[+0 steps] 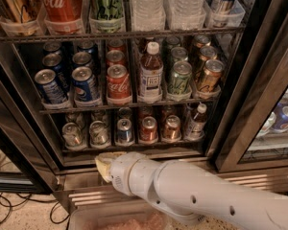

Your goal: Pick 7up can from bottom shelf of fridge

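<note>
The fridge (259,80) stands open in front of me. Its bottom shelf (134,146) holds a row of cans in clear trays. Two pale greenish-silver cans stand at its left end; the 7up can (99,133) is one of these, and I cannot read which. To their right are a blue-and-silver can (124,130), two red cans (148,128) and a small bottle (197,120). My gripper (104,164) is at the end of the white arm, just below the shelf's front edge, under the pale cans and not touching them.
The middle rack holds Pepsi cans (86,84), a Coke can (118,83), a bottle (150,73) and green cans (180,78). A ribbed steel base (86,195) lies below. A clear bin (110,222) sits at the bottom. Cables (9,205) lie on the floor at left. A second cooler (278,119) stands at right.
</note>
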You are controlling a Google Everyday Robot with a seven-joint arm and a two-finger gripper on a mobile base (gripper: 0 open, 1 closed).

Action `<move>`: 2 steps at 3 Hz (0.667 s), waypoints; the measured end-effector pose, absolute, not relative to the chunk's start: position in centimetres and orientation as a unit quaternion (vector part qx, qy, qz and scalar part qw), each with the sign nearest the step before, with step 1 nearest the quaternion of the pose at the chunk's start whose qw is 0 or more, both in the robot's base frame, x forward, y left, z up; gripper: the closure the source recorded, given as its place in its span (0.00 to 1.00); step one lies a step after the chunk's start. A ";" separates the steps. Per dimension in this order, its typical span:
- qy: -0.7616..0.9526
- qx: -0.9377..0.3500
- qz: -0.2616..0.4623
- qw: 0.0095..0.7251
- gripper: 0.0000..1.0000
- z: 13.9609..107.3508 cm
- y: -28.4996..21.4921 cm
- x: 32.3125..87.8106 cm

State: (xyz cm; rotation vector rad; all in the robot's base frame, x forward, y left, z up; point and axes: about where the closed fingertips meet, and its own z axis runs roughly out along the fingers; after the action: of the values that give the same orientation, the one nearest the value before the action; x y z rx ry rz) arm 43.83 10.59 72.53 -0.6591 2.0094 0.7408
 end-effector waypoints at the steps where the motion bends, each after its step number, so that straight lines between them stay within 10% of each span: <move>1: 0.797 -0.262 0.296 0.457 1.00 72.1 10.4 44.4; 2: 0.778 -0.263 0.296 0.488 1.00 70.1 11.5 45.1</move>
State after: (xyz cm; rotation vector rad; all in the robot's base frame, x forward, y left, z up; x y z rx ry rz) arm 45.09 11.53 70.08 -0.6404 1.8902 0.7192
